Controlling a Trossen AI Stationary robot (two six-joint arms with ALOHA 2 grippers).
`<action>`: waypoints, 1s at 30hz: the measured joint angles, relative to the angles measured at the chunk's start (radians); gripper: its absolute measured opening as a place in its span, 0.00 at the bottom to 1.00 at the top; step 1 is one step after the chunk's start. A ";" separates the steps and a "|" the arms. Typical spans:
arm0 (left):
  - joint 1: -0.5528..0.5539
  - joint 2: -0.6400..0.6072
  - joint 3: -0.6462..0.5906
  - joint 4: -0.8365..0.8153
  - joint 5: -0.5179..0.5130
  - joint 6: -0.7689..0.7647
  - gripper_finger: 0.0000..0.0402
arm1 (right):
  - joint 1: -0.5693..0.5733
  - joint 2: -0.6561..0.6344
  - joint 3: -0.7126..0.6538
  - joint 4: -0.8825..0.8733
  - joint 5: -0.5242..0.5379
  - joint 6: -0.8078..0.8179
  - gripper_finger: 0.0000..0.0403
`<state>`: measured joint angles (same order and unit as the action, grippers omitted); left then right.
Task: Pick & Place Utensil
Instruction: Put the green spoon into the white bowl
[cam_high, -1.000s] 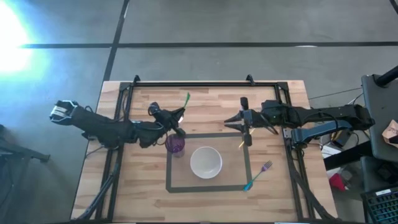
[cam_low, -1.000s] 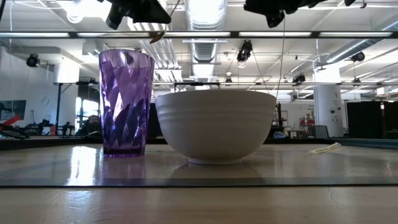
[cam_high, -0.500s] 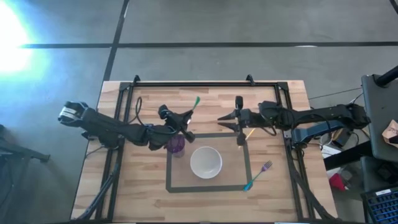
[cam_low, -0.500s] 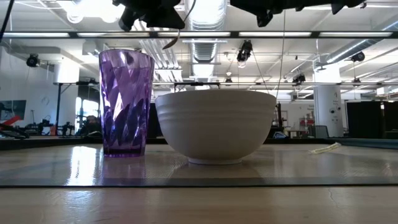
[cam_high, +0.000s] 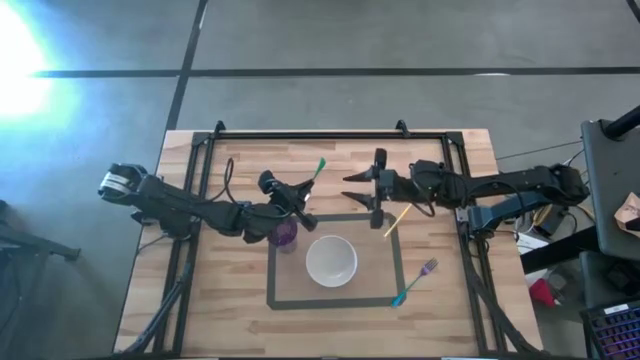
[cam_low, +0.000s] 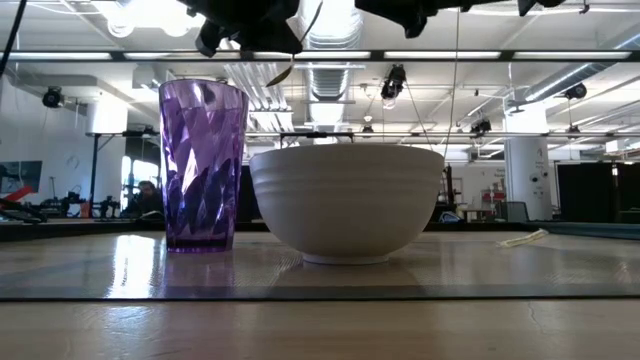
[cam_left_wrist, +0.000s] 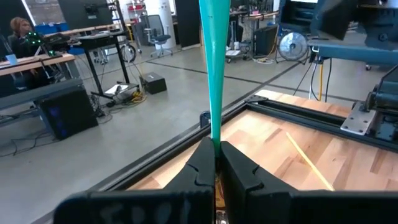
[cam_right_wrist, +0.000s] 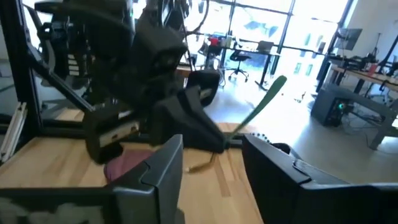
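A: Where is the utensil in this moment?

B: The green-handled utensil (cam_high: 314, 172) is in the left gripper (cam_high: 297, 190), near the centre of the high view, just above the purple cup (cam_high: 284, 234). The jaws are clenched on it; in the left wrist view the green handle (cam_left_wrist: 213, 68) goes up from between the 2 fingers (cam_left_wrist: 200, 167).

A: And the right gripper?

B: The right gripper (cam_high: 357, 189) is a little right of centre in the high view, facing the left one, with its jaws released and nothing between them. In the right wrist view its 2 fingers (cam_right_wrist: 163, 167) stand wide apart.

A: What else is on the table?

B: A white bowl (cam_high: 331, 260) is inside the dark taped rectangle (cam_high: 398, 262), lower centre, just beside the cup. A yellow stick (cam_high: 395, 220) lies under the right arm. A fork with a blue-green handle (cam_high: 413, 284) lies at the lower right corner of the rectangle. In the low view the cup (cam_low: 203, 165) is left of the bowl (cam_low: 346, 201).
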<state>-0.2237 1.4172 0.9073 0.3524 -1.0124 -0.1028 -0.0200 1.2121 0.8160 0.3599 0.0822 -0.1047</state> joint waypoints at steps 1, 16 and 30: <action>0.000 0.000 0.000 0.004 0.001 0.000 0.01 | 0.000 0.005 0.010 0.000 0.000 0.000 0.42; 0.000 0.001 -0.001 0.015 0.002 0.016 0.01 | 0.000 0.182 0.159 0.030 0.136 0.000 0.49; 0.000 0.001 -0.009 0.015 0.003 0.017 0.01 | -0.002 0.259 0.244 0.010 0.267 0.063 0.49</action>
<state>-0.2241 1.4178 0.8982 0.3676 -1.0096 -0.0855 -0.0216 1.4709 1.0596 0.3699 0.3497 -0.0417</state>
